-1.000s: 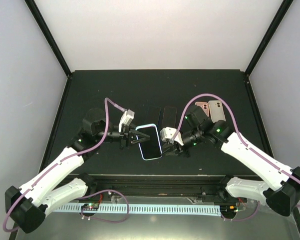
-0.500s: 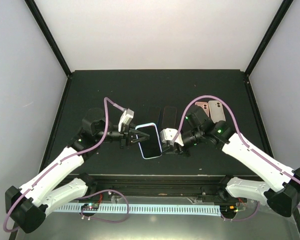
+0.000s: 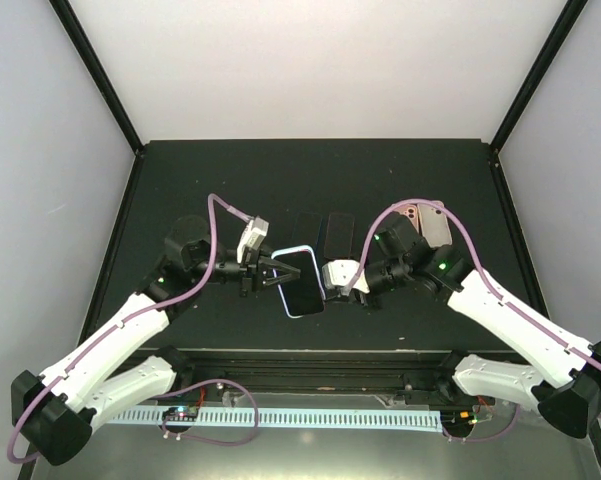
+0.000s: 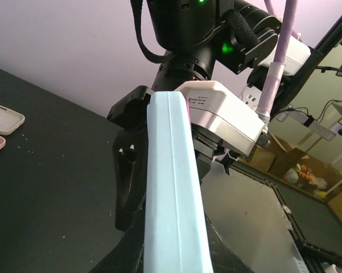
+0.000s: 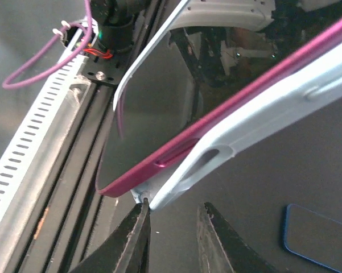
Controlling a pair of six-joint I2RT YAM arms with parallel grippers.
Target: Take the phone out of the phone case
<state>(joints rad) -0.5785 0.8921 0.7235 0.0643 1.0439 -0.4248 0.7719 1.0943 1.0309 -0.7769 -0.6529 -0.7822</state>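
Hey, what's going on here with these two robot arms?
Two arms are working on a phone in a pale blue phone case held between them. The left gripper appears to clamp the case by one side. The right gripper, jaws apart, has a fingertip at the case's corner, where the magenta phone edge sits partly proud. The phone isn't out yet.

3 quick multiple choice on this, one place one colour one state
1. Where is the phone case? A between the left pincer and right pincer; B far left corner; C far right corner.
2. What colour is the phone edge? A green; B magenta; C yellow.
3. How does the phone sit? A fully seated; B one corner lifted out of the case; C lying apart from it.
Answers: 1 A, top view shows a pincer at each side. 2 B, seen in the right wrist view. 3 B, a gap shows at that corner.
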